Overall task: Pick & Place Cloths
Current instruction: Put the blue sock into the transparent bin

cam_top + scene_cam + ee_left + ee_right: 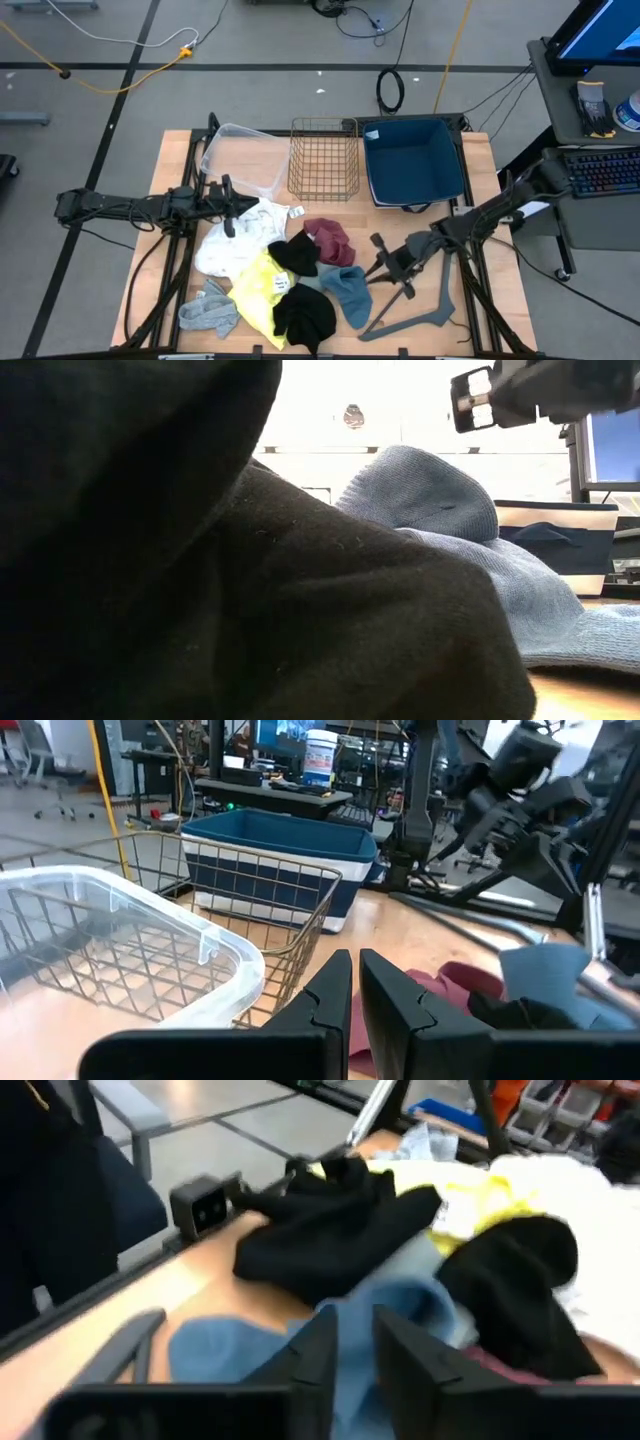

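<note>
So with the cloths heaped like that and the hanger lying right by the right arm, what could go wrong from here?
The cloths overlap: the black cloth lies on the yellow cloth and against the maroon cloth, so one grasp may drag several. The right gripper sits beside the grey hanger and could snag it when reaching for the teal-blue cloth.

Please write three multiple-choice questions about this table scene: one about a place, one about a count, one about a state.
1. Where does the grey hanger lie?
A. In the wire basket
B. On the table under the right arm
C. In the blue bin

2. How many black cloths show?
A. One
B. Two
C. Four

3. What is in the wire basket?
A. Nothing
B. The yellow cloth
C. The hanger

Answers:
1 B, the high view shows it near the right gripper.
2 B, one above, one below the yellow cloth.
3 A, only table shows through its wires.
</note>
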Robot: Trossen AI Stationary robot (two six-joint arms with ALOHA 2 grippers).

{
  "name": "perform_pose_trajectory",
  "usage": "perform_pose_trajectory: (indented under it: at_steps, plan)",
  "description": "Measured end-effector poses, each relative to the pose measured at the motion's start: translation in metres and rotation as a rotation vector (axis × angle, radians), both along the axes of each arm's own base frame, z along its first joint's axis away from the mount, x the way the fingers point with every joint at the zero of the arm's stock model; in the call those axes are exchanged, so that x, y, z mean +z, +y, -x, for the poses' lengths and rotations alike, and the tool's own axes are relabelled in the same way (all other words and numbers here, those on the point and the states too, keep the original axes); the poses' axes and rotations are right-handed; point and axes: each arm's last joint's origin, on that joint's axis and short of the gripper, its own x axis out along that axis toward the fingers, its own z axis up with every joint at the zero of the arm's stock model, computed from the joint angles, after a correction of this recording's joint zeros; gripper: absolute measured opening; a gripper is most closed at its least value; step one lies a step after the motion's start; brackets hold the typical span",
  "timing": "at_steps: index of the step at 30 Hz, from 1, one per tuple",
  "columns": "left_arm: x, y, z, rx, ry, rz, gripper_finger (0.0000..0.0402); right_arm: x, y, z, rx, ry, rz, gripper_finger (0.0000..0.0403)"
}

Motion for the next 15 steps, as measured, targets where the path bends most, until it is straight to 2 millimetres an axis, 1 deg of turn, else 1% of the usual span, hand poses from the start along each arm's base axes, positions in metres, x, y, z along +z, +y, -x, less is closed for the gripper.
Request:
perform_pose_trajectory:
  at_steps: [3,8,11,15]
  plan:
    - [0.000,0.000,0.000,0.001,-0.012,0.065,0.0026,0.003,0.011,-0.006,-0.042,-0.019,0.036,0.0130]
    - [0.001,-0.001,0.000,-0.030,-0.026,0.083,0.0026,-0.001,0.026,-0.020,-0.117,-0.018,0.101,0.0197]
    - [0.003,-0.005,0.000,-0.106,-0.044,0.083,0.0026,-0.008,0.031,-0.032,-0.177,-0.006,0.138,0.0220]
    - [0.009,-0.014,0.000,-0.281,-0.097,0.072,0.0026,-0.015,0.030,-0.045,-0.222,0.027,0.130,0.0236]
